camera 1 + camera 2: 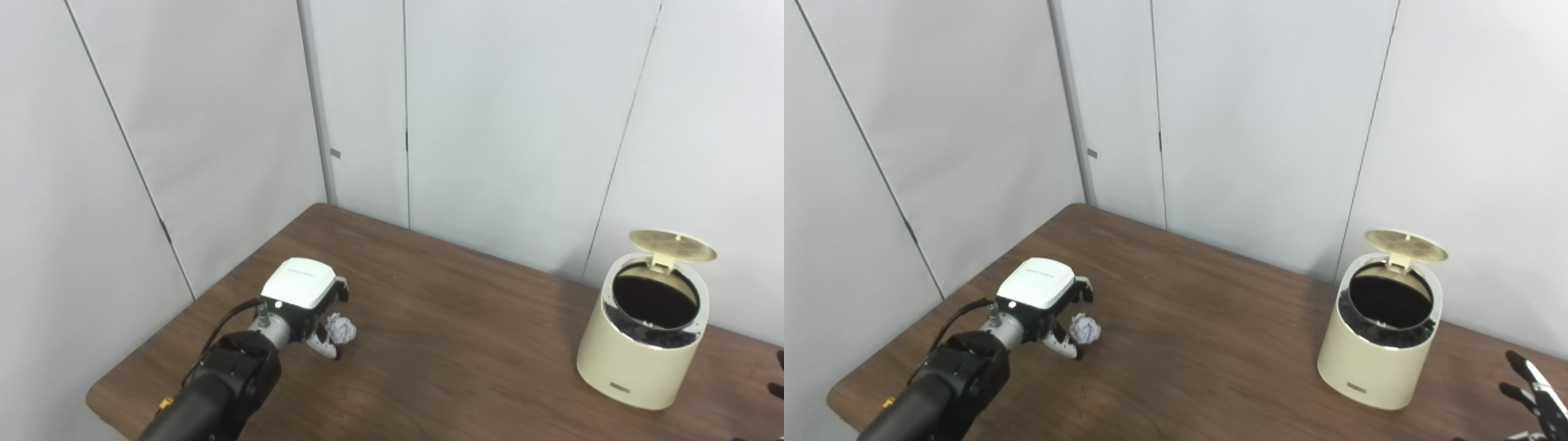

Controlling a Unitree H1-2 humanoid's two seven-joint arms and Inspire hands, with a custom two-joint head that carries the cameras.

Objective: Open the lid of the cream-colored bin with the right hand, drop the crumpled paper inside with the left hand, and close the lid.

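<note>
White crumpled paper (1086,328) is lying on the table (1213,343) between my left hand's (1044,303) spread fingers; I am cupping it evenly before squeezing. Cream bin (1375,361) is standing well apart, lid (1405,245) up; right hand (1534,392) is waiting, splayed.

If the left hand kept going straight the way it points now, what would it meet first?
The crumpled paper: it lies on the table right at the left hand, between its spread fingers, though contact is unclear.

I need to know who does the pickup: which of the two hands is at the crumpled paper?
The left hand: its fingers are spread around the crumpled paper on the table's left side. The right hand is open at the far right edge, beyond the bin.
</note>
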